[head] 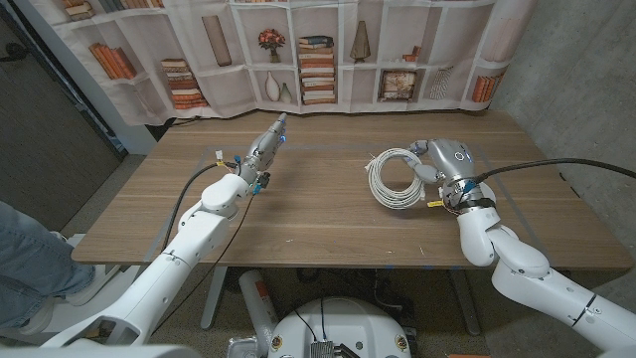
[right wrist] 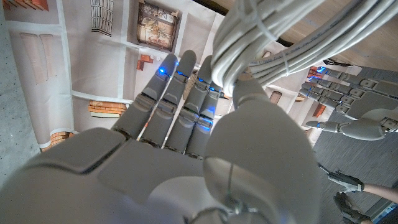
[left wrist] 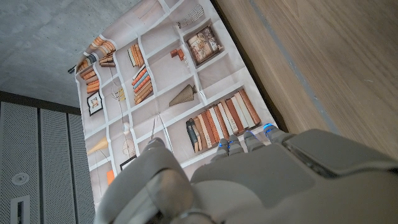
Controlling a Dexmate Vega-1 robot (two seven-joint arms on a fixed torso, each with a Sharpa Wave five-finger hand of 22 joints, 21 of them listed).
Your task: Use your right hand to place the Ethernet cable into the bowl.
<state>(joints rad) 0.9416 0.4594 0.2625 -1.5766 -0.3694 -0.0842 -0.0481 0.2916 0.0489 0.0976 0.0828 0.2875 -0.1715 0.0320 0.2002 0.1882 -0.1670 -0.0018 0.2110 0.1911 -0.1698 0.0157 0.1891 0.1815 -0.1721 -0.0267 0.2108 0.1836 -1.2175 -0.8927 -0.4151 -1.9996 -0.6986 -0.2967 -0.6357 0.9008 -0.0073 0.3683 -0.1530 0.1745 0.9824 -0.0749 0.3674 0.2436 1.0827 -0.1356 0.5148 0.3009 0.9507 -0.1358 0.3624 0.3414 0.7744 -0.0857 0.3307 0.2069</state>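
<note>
One robot hand (head: 444, 159) grips cable coil (head: 396, 179) mid-table

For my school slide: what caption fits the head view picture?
Robot's right hand touches a coiled white Ethernet cable above the wooden table.

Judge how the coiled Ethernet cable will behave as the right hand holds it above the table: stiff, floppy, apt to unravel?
The Ethernet cable is a loose white coil of many loops, so it will probably sag and flex. A tie seems to bind the strands near the right hand, so it likely stays bundled. It looks light for its bulk.
</note>
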